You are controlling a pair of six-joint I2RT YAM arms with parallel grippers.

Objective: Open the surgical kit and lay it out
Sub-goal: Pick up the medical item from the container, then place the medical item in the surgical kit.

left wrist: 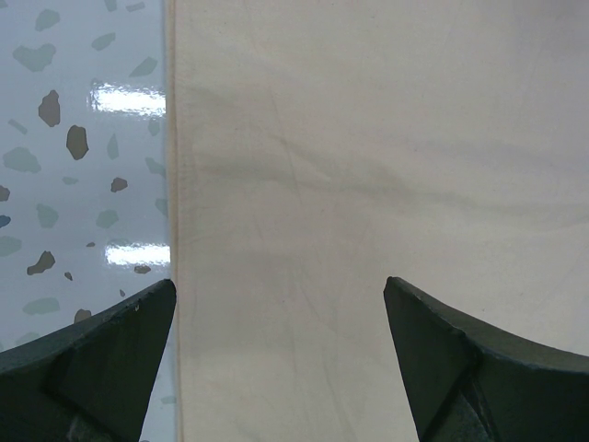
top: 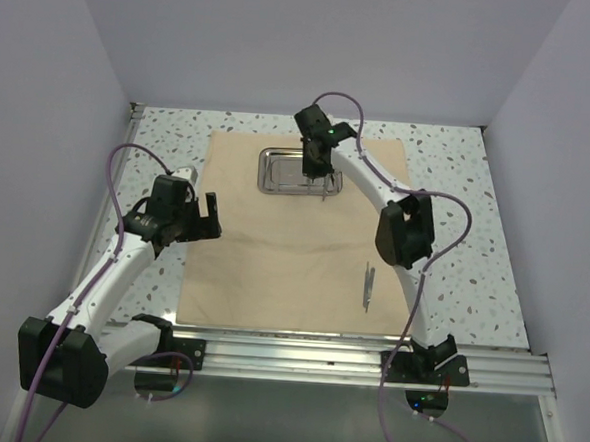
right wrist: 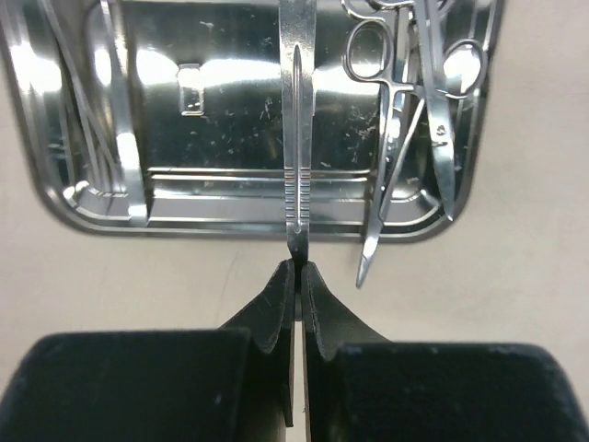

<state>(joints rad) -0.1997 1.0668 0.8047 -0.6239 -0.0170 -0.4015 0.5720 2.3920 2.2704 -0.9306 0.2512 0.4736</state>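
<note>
The beige cloth wrap lies spread flat on the table. The shiny steel tray sits on its far part. My right gripper is shut on the end of a slim silver scalpel handle that reaches out over the tray. Scissors and a clamp lie at the tray's right side, tips sticking over its rim. Another silver instrument lies on the cloth at the near right. My left gripper is open and empty above the cloth's left edge.
The speckled tabletop shows around the cloth. A metal rail runs along the near edge by the arm bases. Walls close in the back and both sides.
</note>
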